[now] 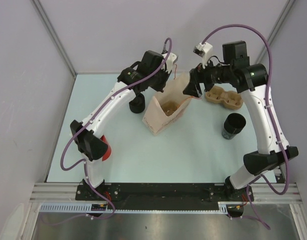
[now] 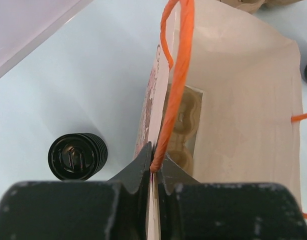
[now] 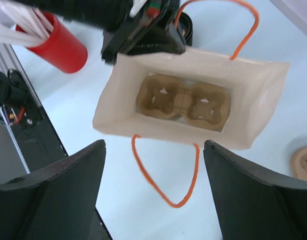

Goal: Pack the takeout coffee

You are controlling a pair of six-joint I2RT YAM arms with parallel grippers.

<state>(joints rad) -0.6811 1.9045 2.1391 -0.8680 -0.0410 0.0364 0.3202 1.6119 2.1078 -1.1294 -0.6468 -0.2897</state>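
A tan paper bag point(image 1: 163, 112) with orange cord handles stands open at mid-table. A brown pulp cup carrier point(image 3: 183, 102) lies flat on its bottom. My left gripper point(image 2: 154, 167) is shut on the bag's far rim point(image 2: 152, 100), right where an orange handle point(image 2: 173, 90) is fixed. My right gripper point(image 3: 153, 185) hangs open above the bag's near side, and the loose handle loop point(image 3: 176, 205) lies between its fingers without touching them. One black lidded coffee cup point(image 1: 137, 104) stands left of the bag. Another black cup point(image 1: 232, 125) stands to the right.
A second pulp carrier point(image 1: 223, 96) lies on the table behind the right arm. A red cup point(image 1: 106, 149) holding white straws stands near the left arm's base. Grey walls close in the table on the left, back and right.
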